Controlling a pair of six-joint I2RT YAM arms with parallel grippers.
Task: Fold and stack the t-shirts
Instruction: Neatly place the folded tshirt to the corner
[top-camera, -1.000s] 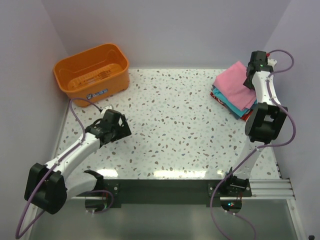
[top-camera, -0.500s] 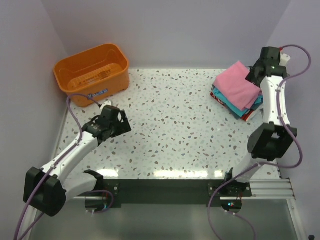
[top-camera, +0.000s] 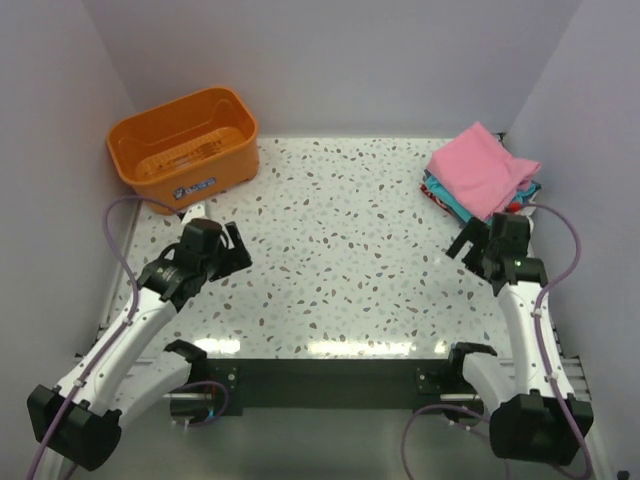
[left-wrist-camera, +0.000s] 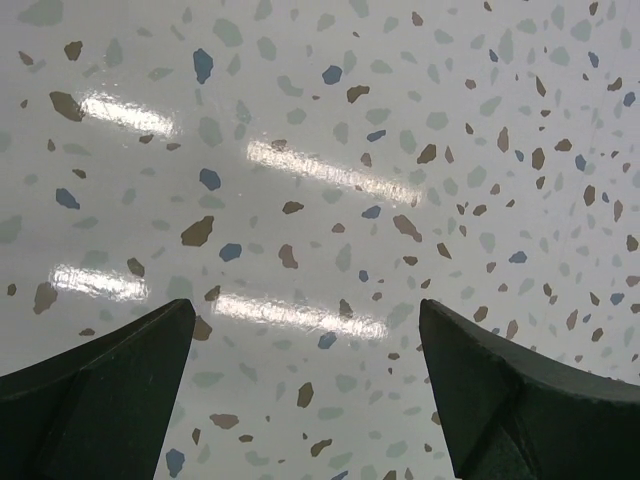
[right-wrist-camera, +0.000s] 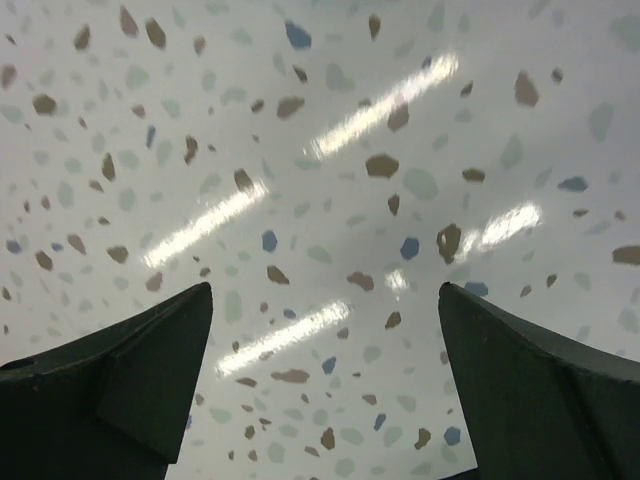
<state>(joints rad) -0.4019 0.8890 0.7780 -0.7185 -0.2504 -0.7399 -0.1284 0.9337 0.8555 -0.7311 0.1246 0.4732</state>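
stack: folded t-shirts (top-camera: 482, 185) at the worktop's (top-camera: 350, 230) far right corner, pink shirt (top-camera: 478, 165) on top, teal and red edges under it.
right gripper (top-camera: 468, 243): fingers wide apart, holding nothing, over bare worktop just on the near side of the stack, not touching it.
left gripper (top-camera: 238, 250): fingers wide apart, holding nothing, near the left edge, well apart from the stack.
basket (top-camera: 195, 178): orange, far left corner.
room: speckled worktop runs between both grippers.

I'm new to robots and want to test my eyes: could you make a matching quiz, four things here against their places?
1 orange basket
2 pink t-shirt
3 left hand
4 right hand

A top of the stack, far right
B open, just nearer than the stack
C far left corner
D open, just nearer than the basket

Pairs: 1-C, 2-A, 3-D, 4-B
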